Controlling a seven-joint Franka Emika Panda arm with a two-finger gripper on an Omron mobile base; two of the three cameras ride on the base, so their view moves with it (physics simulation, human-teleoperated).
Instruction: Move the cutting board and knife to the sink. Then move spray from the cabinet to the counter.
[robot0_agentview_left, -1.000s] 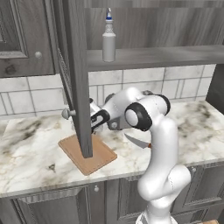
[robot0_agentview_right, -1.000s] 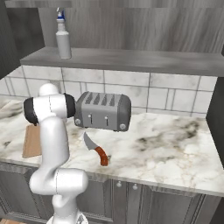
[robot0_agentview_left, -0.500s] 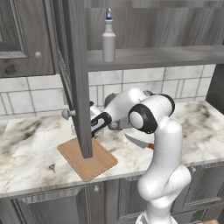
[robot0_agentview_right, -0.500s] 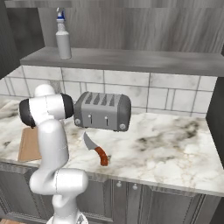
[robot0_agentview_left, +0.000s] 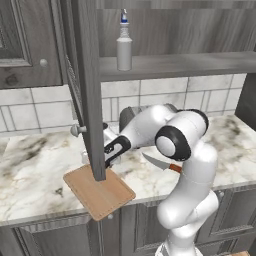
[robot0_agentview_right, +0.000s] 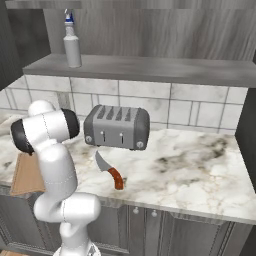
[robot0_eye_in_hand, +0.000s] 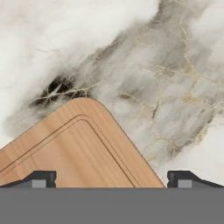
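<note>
Fingers spread wide and holding nothing, the gripper (robot0_eye_in_hand: 111, 178) is pressing on and dragging the cutting board (robot0_eye_in_hand: 72, 148), which is lying at lower left on the counter (robot0_eye_in_hand: 166, 87); the knife (robot0_agentview_right: 109, 170) is resting mid-frame before the toaster (robot0_agentview_right: 117, 127).

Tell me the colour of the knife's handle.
Reddish-brown; the knife shows best in the right base view.

A grey four-slot toaster (robot0_agentview_right: 116, 128) stands against the tiled backsplash (robot0_agentview_right: 190, 107).
</note>
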